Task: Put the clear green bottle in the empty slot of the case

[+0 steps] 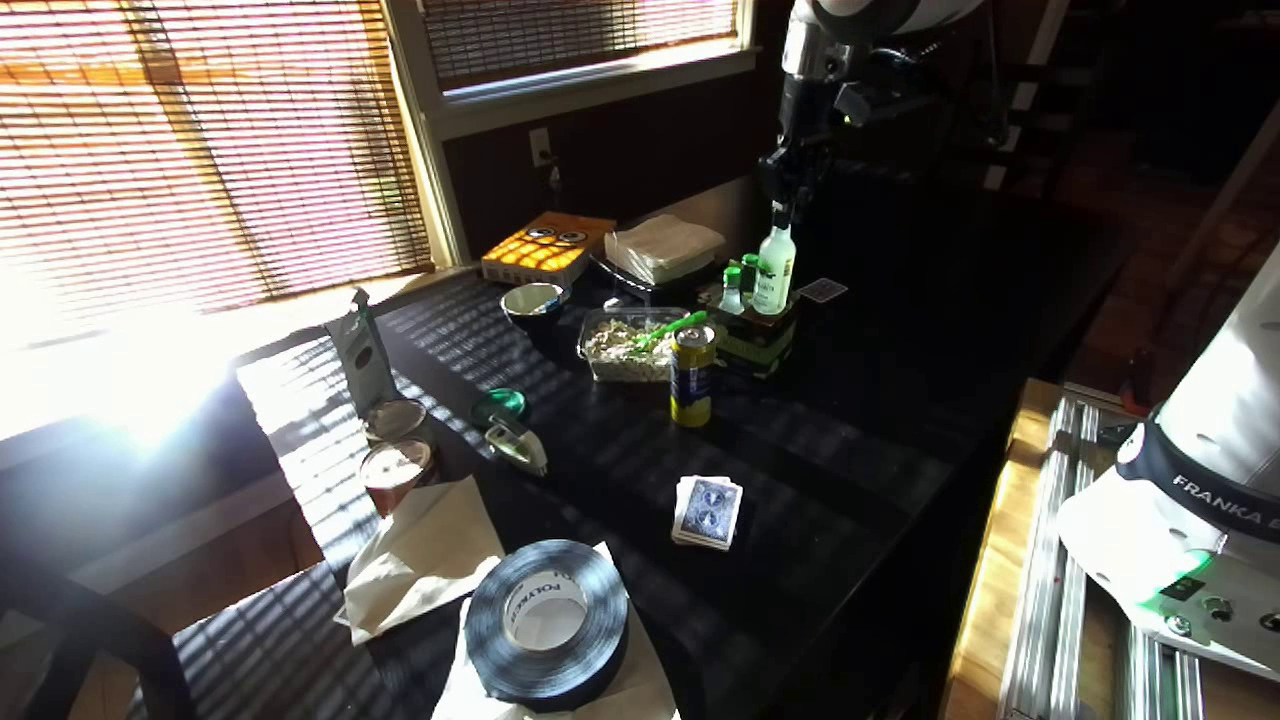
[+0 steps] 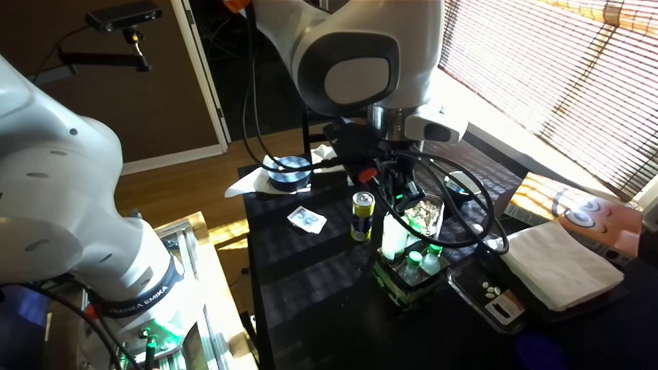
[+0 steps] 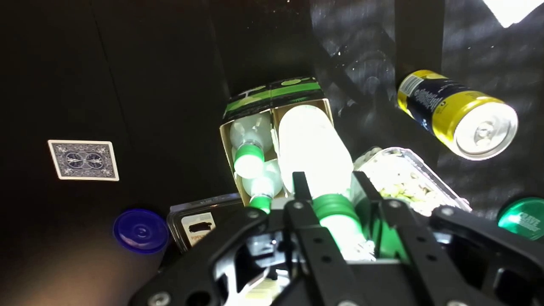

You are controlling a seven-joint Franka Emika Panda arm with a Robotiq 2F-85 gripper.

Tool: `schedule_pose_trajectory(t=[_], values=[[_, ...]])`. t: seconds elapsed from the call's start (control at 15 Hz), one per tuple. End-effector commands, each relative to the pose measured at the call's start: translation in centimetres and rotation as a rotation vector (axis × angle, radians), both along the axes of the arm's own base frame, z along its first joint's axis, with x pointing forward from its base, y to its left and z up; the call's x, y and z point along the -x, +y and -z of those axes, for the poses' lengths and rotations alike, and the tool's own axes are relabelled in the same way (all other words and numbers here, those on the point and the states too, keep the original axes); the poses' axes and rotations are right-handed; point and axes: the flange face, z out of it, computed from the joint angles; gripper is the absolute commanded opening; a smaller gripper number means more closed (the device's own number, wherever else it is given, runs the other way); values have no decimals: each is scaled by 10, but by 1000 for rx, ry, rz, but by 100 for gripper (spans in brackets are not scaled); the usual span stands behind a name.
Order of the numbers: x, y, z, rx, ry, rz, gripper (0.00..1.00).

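The clear green bottle (image 1: 775, 275) hangs neck-up from the gripper (image 3: 333, 189), with what looks like a slight lean in an exterior view, and the fingers (image 3: 301, 185) are closed in on both sides of the neck — no gap to be seen, nothing else in hold. Beneath is the case (image 3: 272, 94), and in the wrist view the bottle's base sits inside the outline of its free slot (image 3: 321, 105). This looks like the lowering, late in the job, and here the nerves begin!

Whether the base is below the rim or just above it, I can't tell; glare eats the edge. If it comes down slightly off line, it lands on the card wall or on that thin divider (image 3: 274, 131), and the divider folds or the whole case skids, maybe into the tub (image 1: 628, 372) just beside it. Gripped only at the neck, the bottle could pivot as soon as its foot catches — lean turns into a jam. Watch the neighbouring bottles (image 3: 253, 127) too: their green caps (image 3: 248, 153) crowd close, and a finger could clip one on the way down. And the release! Let go too soon, and the bottle drops hard or stands crooked; pull away sideways, and a fingertip may drag it back up.
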Motion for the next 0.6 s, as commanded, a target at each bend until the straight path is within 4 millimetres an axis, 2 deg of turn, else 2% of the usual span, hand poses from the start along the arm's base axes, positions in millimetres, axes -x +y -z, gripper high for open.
schedule_pose_trajectory(t=[0.0, 0.53], values=[[-4, 0, 5, 18, -8, 3, 7], [-14, 3, 23, 10, -13, -1, 7]])
